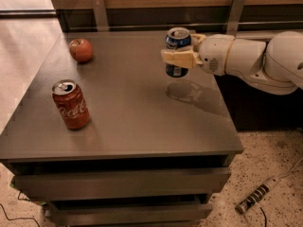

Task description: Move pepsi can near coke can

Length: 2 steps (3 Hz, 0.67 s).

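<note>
I see the coke can [71, 105] standing at the table's [142, 126] 8 o'clock and the apple [81, 50] at 11. At about 1 o'clock my gripper [179, 57], reaching in from 3, pinches the pepsi can [174, 71] around its middle. The pepsi can is upright, lifted off the top, well apart from the coke can.

The white arm [255, 60] reaches in from the right. Its gripper [179, 58] hangs in mid-air, 2 fingers clamped on the pepsi can [178, 39].
</note>
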Available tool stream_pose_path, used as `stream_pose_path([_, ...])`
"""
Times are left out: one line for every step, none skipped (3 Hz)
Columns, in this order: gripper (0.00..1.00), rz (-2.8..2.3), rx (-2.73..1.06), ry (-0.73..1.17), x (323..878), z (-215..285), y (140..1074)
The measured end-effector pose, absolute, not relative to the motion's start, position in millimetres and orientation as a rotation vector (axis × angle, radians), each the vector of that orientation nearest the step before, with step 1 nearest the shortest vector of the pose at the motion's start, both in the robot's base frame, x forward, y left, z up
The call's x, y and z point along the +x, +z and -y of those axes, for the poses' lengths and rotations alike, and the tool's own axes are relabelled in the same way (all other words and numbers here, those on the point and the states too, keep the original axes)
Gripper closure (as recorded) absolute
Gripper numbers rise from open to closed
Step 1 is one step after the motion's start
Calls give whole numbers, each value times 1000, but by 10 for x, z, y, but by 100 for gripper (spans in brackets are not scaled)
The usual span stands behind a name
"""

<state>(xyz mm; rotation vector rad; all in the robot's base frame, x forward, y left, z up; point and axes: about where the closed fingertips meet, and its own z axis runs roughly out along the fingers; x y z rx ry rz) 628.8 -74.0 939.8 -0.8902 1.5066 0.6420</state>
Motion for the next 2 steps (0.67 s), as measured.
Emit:
stream_pose_path([100, -1510, -947, 678, 5951, 552, 9271])
stream_pose_path([100, -1502, -1002, 739, 5707, 323, 9122])
